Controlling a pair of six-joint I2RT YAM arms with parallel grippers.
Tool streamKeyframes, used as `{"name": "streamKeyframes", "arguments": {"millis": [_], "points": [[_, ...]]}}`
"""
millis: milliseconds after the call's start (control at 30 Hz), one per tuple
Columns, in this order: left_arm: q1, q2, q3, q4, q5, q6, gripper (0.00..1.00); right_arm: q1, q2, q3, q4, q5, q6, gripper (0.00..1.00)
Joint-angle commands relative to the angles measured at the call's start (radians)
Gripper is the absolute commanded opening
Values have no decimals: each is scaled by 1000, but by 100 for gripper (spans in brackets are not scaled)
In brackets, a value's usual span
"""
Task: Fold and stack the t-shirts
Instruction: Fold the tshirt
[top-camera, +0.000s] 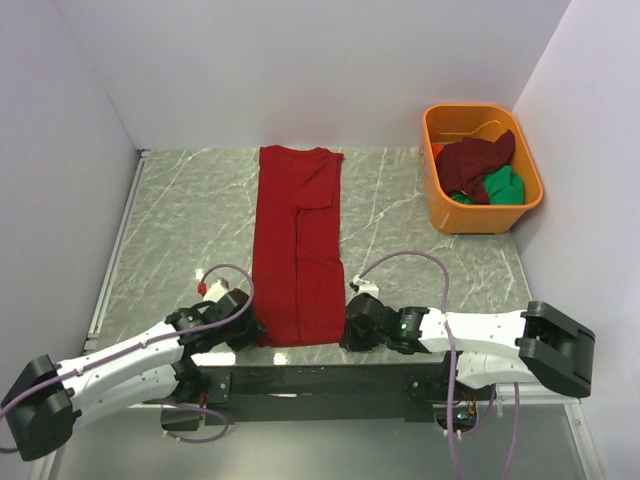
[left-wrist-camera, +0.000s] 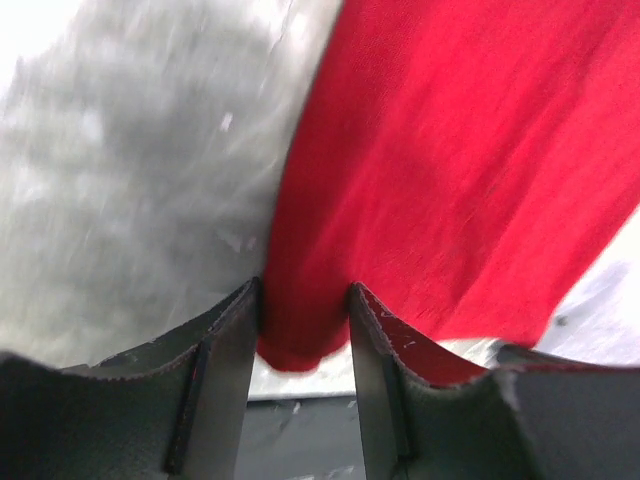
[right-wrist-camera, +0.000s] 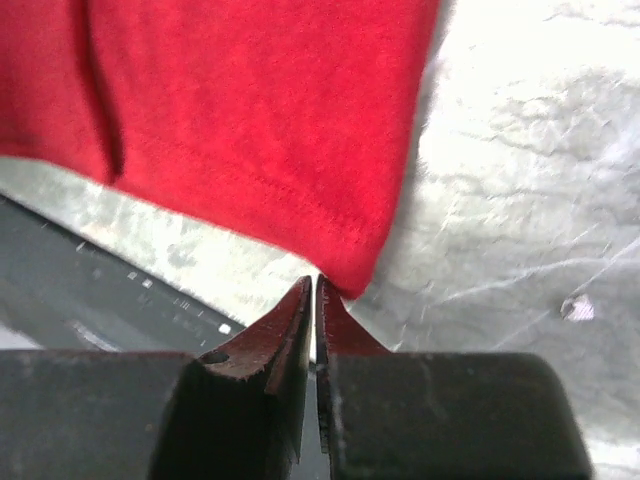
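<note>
A bright red t-shirt (top-camera: 298, 250) lies folded into a long narrow strip down the middle of the marble table (top-camera: 190, 220). At its near left corner my left gripper (top-camera: 252, 325) is open. The left wrist view shows that corner of the red shirt (left-wrist-camera: 450, 150) between the spread fingers of the left gripper (left-wrist-camera: 303, 290). My right gripper (top-camera: 352, 322) sits at the near right corner. In the right wrist view the right gripper (right-wrist-camera: 314, 282) is shut, its tips just touching the corner of the red cloth (right-wrist-camera: 250, 120) with nothing seen between them. A maroon shirt (top-camera: 475, 160) and a green shirt (top-camera: 503, 185) lie crumpled in the tub.
The orange tub (top-camera: 480, 215) stands at the back right against the white wall. White walls close the table on the left, back and right. A black mounting bar (top-camera: 320, 380) runs along the near edge under both arms.
</note>
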Motion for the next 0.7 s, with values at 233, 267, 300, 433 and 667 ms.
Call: {"name": "streamKeyframes", "arguments": {"millis": [233, 267, 300, 433, 667], "points": [[-76, 13, 188, -407, -98, -74, 51, -18, -252, 59, -224, 66, 17, 39], [-76, 25, 197, -412, -112, -68, 52, -27, -260, 53, -230, 77, 21, 41], [-76, 33, 205, -412, -115, -65, 53, -39, -268, 47, -231, 72, 24, 41], [-76, 85, 183, -364, -98, -45, 54, -84, -258, 12, -183, 28, 38, 42], [-74, 79, 153, -291, -117, -28, 48, -188, -237, -100, -3, -104, 64, 42]]}}
